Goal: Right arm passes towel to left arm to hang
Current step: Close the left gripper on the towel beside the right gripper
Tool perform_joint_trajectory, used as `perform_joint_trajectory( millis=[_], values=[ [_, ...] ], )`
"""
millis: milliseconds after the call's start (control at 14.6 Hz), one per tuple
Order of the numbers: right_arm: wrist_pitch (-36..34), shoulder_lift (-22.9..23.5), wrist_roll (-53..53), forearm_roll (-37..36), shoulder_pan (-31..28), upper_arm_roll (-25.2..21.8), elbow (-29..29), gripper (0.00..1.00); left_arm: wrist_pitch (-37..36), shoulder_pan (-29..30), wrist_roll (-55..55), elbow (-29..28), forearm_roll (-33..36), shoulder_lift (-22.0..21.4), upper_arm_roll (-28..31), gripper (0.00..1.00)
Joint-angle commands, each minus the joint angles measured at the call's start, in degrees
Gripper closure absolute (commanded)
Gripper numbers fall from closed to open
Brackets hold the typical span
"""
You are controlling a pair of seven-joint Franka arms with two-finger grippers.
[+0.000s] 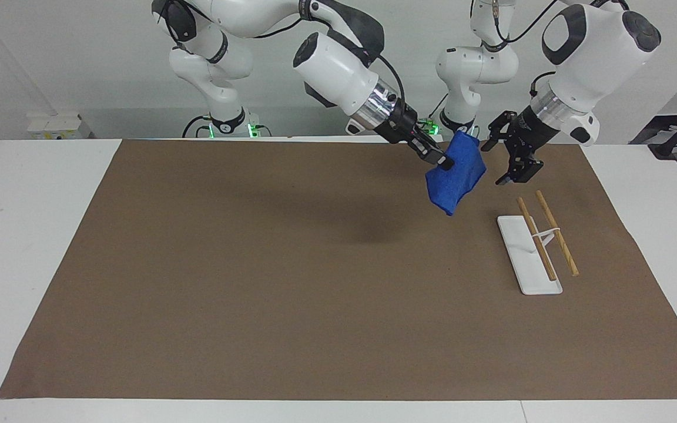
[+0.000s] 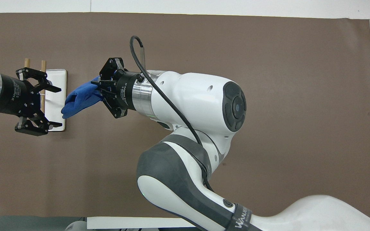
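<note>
In the facing view, the right gripper (image 1: pixel 443 161) of the white right arm (image 1: pixel 338 70) is clenched on the small royal-blue terry-cloth towel (image 1: pixel 455 172), which hangs in the air over the brown paper mat (image 1: pixel 291 282) covering the white surface (image 1: pixel 27 235). The towel droops from the closed fingertips, bunched, its lower corner clear of the mat. The landmark here is the white rectangular rack base with two light wooden rods (image 1: pixel 537 247), lying on the mat toward the left arm's end. The towel is raised beside that rack, on the side toward the right arm's end. The left gripper (image 1: pixel 506 158) of the white left arm (image 1: pixel 585 53) hangs over the mat just by the rack's robot-side end, its jaws spread wide and holding nothing, just beside the towel without touching it.

In the overhead view, the towel (image 2: pixel 80 98) sticks out from the right gripper (image 2: pixel 99 91) toward the rack (image 2: pixel 58 96), its tip overlapping the base's edge as seen from above. The left gripper (image 2: pixel 55 107) covers much of the rack, jaws released, facing the towel. White lettering on both gripper bodies reads roughly "2F Adaptive Gripper"; a dark band on the right arm (image 2: pixel 204 112) shows part of a word, "WANDE".
</note>
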Motion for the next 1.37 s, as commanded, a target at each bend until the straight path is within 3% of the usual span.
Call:
perform_joint_trajectory(
  millis=[0,753,959,1301],
  values=[
    [0.77,0.72,0.37,0.64,-0.29,0.82,0.66,1.0,0.54,-1.67,-3.54,-1.77,-1.09,-1.7,0.27,0.0],
    [0.77,0.81,0.29,0.46,-0.29,0.82,1.01,1.0,15.56,-2.38,-12.24,-5.82,-3.99,-2.4,0.18,0.0],
    [0.77,0.81,0.29,0.37,-0.29,0.82,1.1,1.0,16.19,-2.55,-12.25,-5.73,-5.22,-2.23,0.18,0.02],
    [0.77,0.81,0.2,0.37,-0.29,0.82,1.1,1.0,15.49,-2.64,-11.46,-5.73,-5.22,-2.23,0.09,0.54]
  ],
)
